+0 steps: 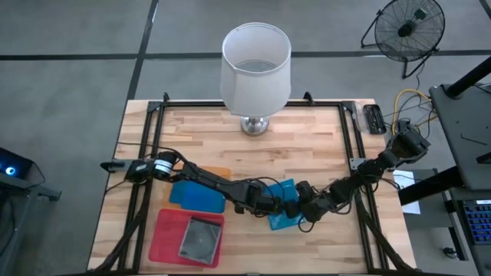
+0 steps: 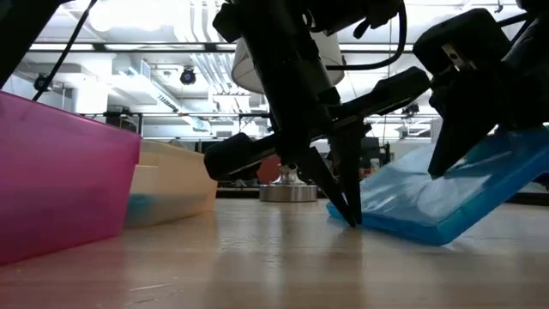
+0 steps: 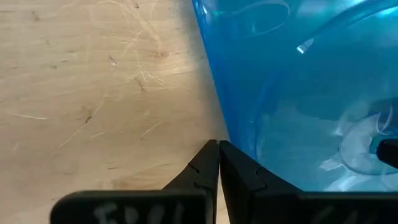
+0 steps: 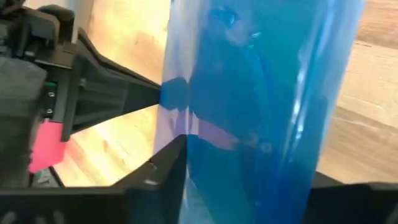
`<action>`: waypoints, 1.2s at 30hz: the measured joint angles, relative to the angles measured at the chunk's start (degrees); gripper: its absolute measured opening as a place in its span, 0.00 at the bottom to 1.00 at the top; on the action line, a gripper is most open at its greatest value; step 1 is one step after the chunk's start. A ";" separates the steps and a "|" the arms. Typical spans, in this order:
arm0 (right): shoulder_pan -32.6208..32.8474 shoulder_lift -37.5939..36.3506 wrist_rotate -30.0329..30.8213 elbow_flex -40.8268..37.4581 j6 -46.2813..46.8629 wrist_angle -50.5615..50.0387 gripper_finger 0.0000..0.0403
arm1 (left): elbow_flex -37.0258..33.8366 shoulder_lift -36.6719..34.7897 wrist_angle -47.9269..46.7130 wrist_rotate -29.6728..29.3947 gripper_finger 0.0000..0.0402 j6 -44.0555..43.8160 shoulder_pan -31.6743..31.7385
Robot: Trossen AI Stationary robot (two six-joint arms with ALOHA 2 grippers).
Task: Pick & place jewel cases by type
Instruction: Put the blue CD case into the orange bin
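Glossy translucent blue jewel case point(image 2: 455, 202), tilted on one edge on the scratched wooden counter point(image 3: 93, 93); right gripper point(image 4: 249, 180) pinches it, left gripper point(image 3: 219, 163) pressed together against its lower edge.

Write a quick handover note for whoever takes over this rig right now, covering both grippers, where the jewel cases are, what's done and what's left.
Left gripper: jaws shut, tips on the table against the low edge of the blue jewel case.
Right gripper: jaws around that case's raised edge; the case is tilted, one edge on the wood.
Done: a grey case lies in the pink tray; a blue case sits on the orange tray.
Left: lift and place the tilted blue case.
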 joint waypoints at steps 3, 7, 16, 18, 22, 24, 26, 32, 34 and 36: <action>0.28 -0.52 -0.15 0.05 -0.02 0.19 0.25 | 0.00 0.00 -0.02 0.07 0.00 0.38 0.00; 0.72 -3.01 -1.23 0.04 -2.56 -0.19 0.18 | 0.00 -0.76 -1.04 0.25 0.00 1.75 0.00; 0.74 -13.74 -1.70 -0.04 -12.33 -2.80 0.08 | 1.58 -7.01 -3.12 -3.96 0.00 7.55 -0.37; 0.72 -16.42 -1.72 -0.01 -14.26 -3.93 0.07 | 3.31 -8.09 -3.05 -4.67 0.00 10.83 -0.51; 0.72 -21.33 -2.27 0.02 -17.41 -6.20 0.05 | 6.20 -10.72 -3.46 -7.81 0.00 16.48 -0.84; 0.49 -23.24 -3.42 -0.01 -19.14 -6.63 0.05 | 7.85 -11.57 -3.68 -9.35 0.00 19.42 -0.89; 0.39 -25.09 -4.93 -0.02 -20.30 -8.32 0.05 | 9.25 -12.43 -4.60 -10.17 0.00 23.17 -0.90; -0.96 -28.36 -10.73 -0.02 -23.61 -9.27 0.05 | 13.74 -15.37 -6.87 -9.96 0.00 34.62 -0.89; -1.00 -28.88 -12.49 0.14 -24.16 -9.47 0.04 | 14.95 -16.43 -6.79 -8.47 0.00 38.96 -0.92; -0.99 -29.00 -13.96 0.90 -25.07 -9.59 0.04 | 15.44 -17.71 -7.25 -6.32 0.00 42.75 -1.01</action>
